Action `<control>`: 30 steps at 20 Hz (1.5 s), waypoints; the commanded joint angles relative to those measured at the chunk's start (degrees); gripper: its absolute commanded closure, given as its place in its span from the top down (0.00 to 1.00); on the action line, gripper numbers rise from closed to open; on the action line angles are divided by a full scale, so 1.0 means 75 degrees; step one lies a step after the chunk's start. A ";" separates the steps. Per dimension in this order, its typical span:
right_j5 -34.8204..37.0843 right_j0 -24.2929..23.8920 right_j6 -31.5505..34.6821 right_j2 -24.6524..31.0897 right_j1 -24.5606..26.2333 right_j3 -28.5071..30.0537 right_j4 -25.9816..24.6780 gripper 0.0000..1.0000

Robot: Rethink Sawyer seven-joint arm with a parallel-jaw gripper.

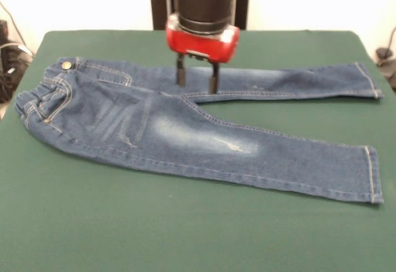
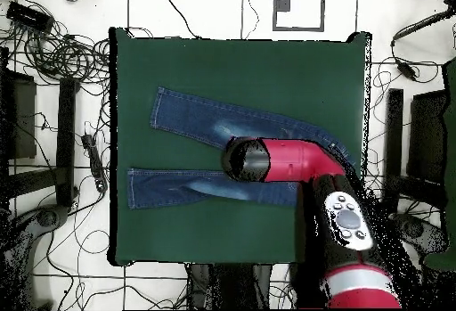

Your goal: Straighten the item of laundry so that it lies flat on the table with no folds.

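The item of laundry is a small pair of dark blue jeans (image 1: 185,136) lying on the green table (image 1: 124,235). The waist with its brass button is at the left in the front view. Both legs run out to the right, the near one angled, the far one straight. They also show in the overhead view (image 2: 196,118), with the waist hidden under the arm. My gripper (image 1: 197,81) hangs over the far leg near the crotch. Its two black fingers (image 1: 180,74) are apart, with the tips well above the denim, holding nothing.
My red and black arm (image 2: 294,160) reaches over the table's right half in the overhead view. Cables and stands (image 2: 53,58) lie on the floor around the table. Green cloth shows on all sides of the jeans.
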 commanded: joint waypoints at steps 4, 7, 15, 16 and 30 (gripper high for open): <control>-0.1223 0.1486 0.3471 -0.0837 0.1601 -0.0381 0.1598 1.00; -0.1399 0.1860 0.3718 -0.1020 0.1853 -0.0548 0.2082 1.00; -0.1619 0.2621 0.4046 -0.1357 0.2455 -0.1111 0.3132 1.00; -0.1604 0.2712 0.4083 -0.1389 0.2475 -0.1145 0.3235 1.00; 0.0209 0.3176 0.3664 -0.1723 0.1225 -0.0845 0.4111 1.00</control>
